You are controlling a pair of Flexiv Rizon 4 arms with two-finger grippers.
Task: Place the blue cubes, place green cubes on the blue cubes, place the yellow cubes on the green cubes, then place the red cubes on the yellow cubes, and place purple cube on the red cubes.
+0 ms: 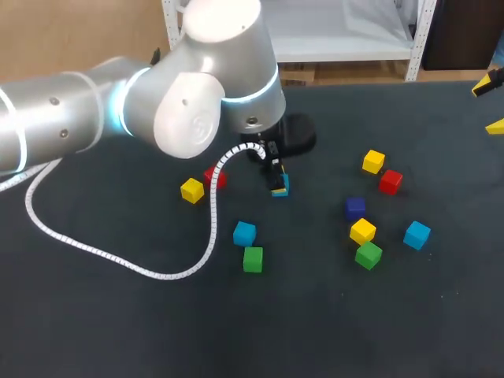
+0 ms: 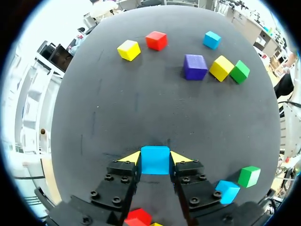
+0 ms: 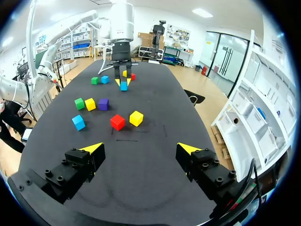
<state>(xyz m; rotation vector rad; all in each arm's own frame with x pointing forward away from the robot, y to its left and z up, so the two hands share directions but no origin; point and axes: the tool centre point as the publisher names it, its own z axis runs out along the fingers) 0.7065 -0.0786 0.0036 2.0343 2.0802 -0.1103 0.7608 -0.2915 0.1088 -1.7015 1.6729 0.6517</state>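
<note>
Though the head view half-hides it, left end effector [image 2: 155, 157] clamped on blue cube [image 2: 155, 163]; right end effector [image 3: 140, 148] spread wide

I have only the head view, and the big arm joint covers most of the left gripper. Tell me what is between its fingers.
Observer: In the left wrist view the left gripper is shut on a blue cube, with one yellow tip against each side.
Operator: Now report the other one; I see only two yellow tips at the edge.
Observer: The right wrist view shows the right gripper open, with nothing between its fingers.
Operator: Name the colour of the dark cube.
Observer: The left wrist view shows it is plainly purple.
</note>
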